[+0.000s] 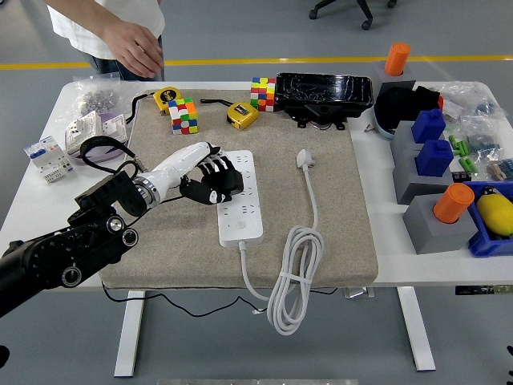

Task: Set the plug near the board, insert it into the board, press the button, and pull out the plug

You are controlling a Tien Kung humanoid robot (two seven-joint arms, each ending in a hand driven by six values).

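**Bringing the plug to the board**

Covering most of the white table (377, 265), a grey mat (337, 208) carries the white board (240, 210), lying lengthwise. The left hand (210, 178), fingers loosely curled and grasping the black plug, hovers over the board's upper left part. The board's own white plug (305, 158) lies untouched on the mat, just right of the board, its cable (295, 273) coiled below. A person's hand (136, 50) hangs beyond the far edge. Judged step: the first, bringing the plug near the board; next the hand must line it up and insert it.
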